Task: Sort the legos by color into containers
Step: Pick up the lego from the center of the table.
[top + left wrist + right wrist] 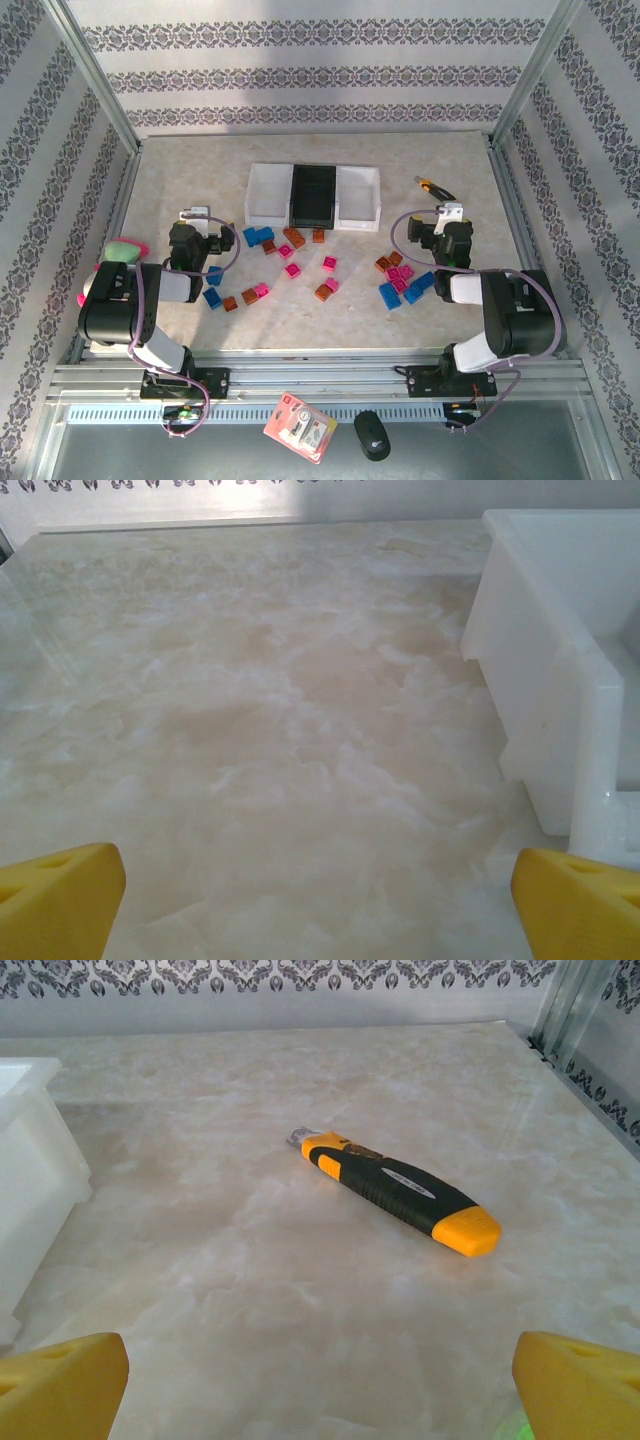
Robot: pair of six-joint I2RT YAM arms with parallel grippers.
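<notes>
With the left gripper (318, 895) and right gripper (320, 1375) spread wide and empty, we judged the legos (292, 270) light, stiff and slick, best pinched across opposite flat sides.

A yellow and black knife (395, 1192) lies flat near the far right corner of the pale table (190, 175). A pink and green soft toy (122, 250) sits at its left edge. A red and white packet (300, 427) lies past its near edge.

The marbled table (250, 730) gleams glossy; containers (530, 680) and legos (258, 237) are smooth plastic.
</notes>
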